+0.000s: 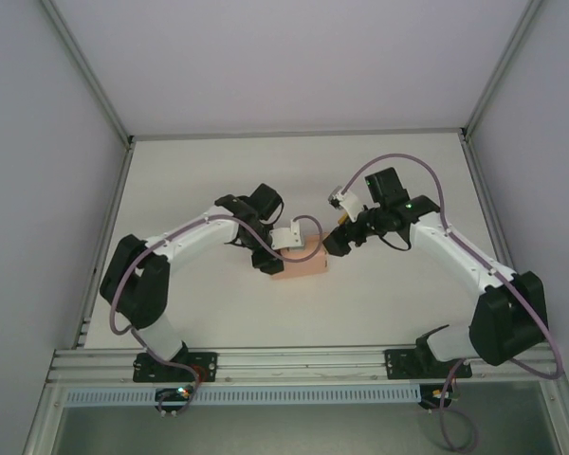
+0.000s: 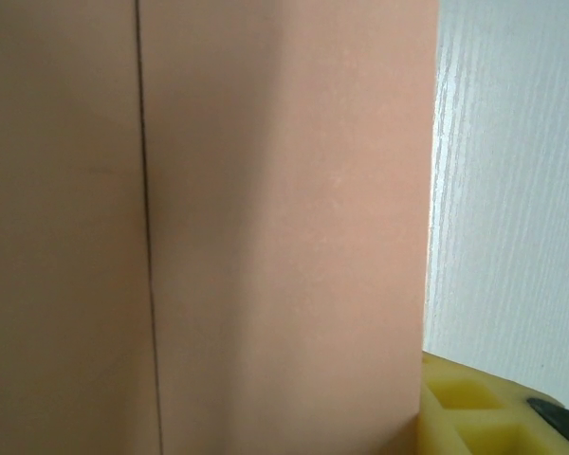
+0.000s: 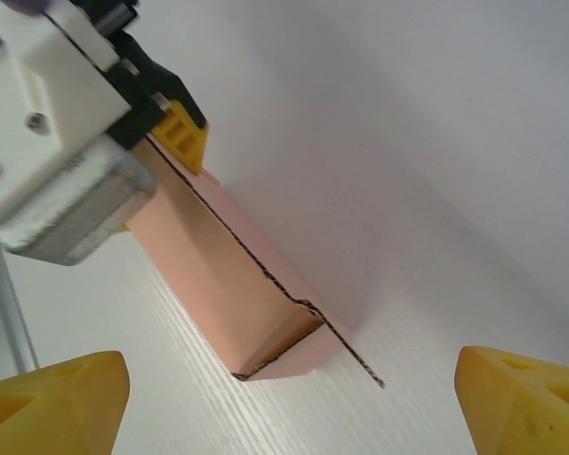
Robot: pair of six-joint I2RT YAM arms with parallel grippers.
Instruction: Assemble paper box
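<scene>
Matt, smooth card paper box (image 3: 229,277); finely grained white table (image 3: 152,327).

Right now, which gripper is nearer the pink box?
Left. The left gripper grips the box at its left end. The right gripper hangs open just off the box's right end, not touching it.

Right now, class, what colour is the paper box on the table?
Salmon pink, plain and unmarked: the paper box shows best in the right wrist view.

Paper box (image 3: 229,275) on white surface (image 3: 436,171); left tool (image 3: 175,142) gripping far end; right tool (image 3: 294,406), jaws spread, off near end.
</scene>
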